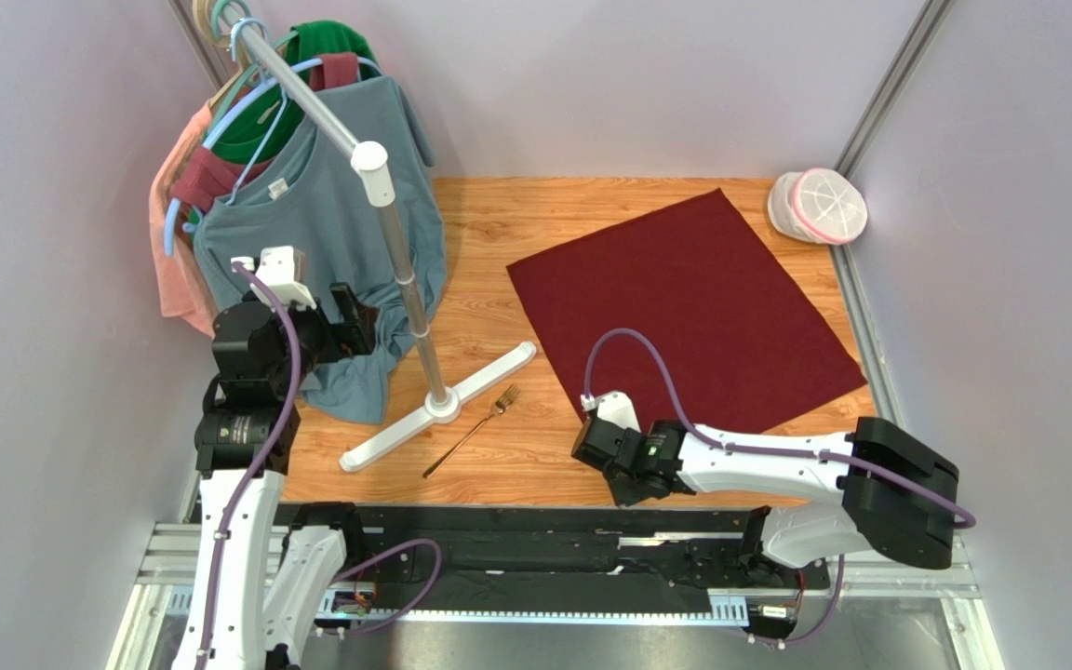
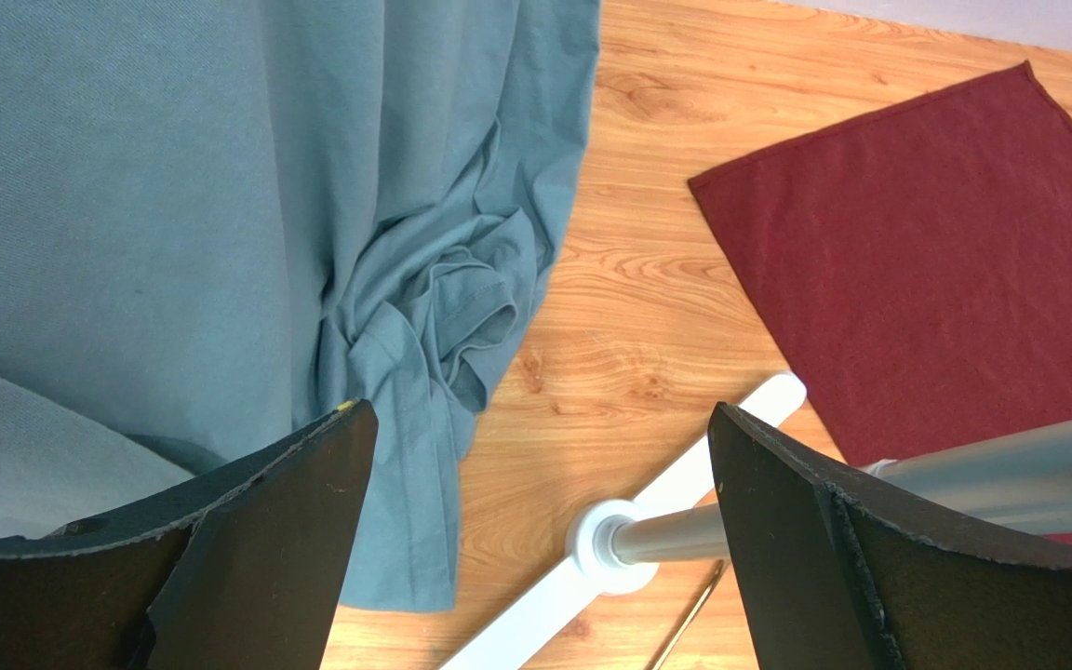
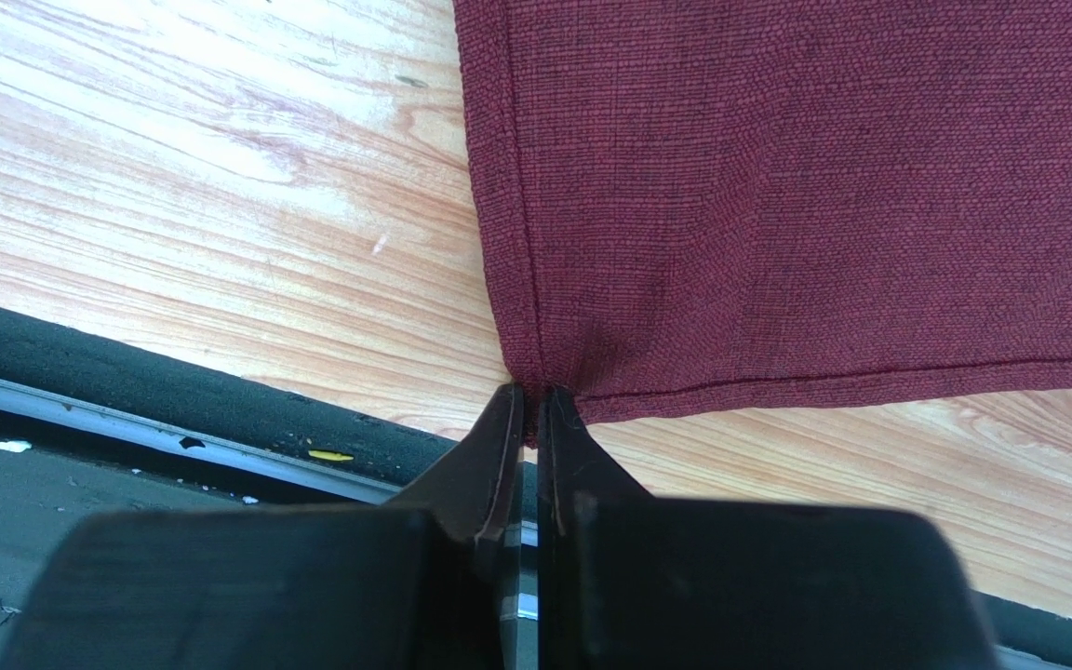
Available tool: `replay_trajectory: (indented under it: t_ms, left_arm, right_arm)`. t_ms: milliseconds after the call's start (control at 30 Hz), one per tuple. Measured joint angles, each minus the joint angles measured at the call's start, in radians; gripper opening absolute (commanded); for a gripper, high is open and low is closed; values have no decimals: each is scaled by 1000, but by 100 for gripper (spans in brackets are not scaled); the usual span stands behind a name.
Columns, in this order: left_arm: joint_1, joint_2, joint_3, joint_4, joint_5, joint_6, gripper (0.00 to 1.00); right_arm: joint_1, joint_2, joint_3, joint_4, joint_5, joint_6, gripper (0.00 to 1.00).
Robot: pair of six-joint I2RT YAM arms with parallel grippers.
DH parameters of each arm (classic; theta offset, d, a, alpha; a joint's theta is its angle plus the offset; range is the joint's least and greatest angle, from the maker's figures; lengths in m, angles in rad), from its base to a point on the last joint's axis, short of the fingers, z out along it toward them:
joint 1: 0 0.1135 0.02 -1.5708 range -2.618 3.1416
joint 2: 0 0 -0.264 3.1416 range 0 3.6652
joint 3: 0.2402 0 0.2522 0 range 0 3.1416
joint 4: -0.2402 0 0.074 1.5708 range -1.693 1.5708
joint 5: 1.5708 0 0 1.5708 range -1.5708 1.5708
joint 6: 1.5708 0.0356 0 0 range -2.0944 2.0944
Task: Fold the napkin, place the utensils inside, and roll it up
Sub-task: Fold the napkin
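Pinching the maroon napkin's (image 1: 689, 300) near corner tight in my right pincer (image 3: 528, 408) to start the fold, I judge I must next carry it across the napkin, the fork (image 1: 475, 427) lying beside the napkin and my left pincer (image 2: 539, 419) gaping wide.

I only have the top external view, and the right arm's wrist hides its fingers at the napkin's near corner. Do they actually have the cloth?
Observer: Yes. The right wrist view shows the right gripper shut on the napkin, pinching just the tip of its hemmed corner.
Operator: And the left fingers by the hanging shirts, are they gripping anything?
Observer: No. In the left wrist view the left gripper is wide open with nothing between its jaws; the teal shirt hangs beyond them.
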Motion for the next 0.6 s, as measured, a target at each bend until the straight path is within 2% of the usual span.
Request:
replay_trajectory:
  t_ms: [233,400,533,600]
  left_arm:
    - [0,-8,0,0,-6,0,98]
    - [0,-13,0,-1,-7,0,98]
    - [0,-14,0,-5,-11,0,98]
    - [0,-13,0,-6,-16,0,98]
  right_arm:
    - [2,-17,-1,-10,-42,3,0]
    - [11,-56,8,-88,-74,21,0]
    - [-11,-74,95,-183,-43,13,0]
    - [-59,-73,162,-211,-17,-13,0]
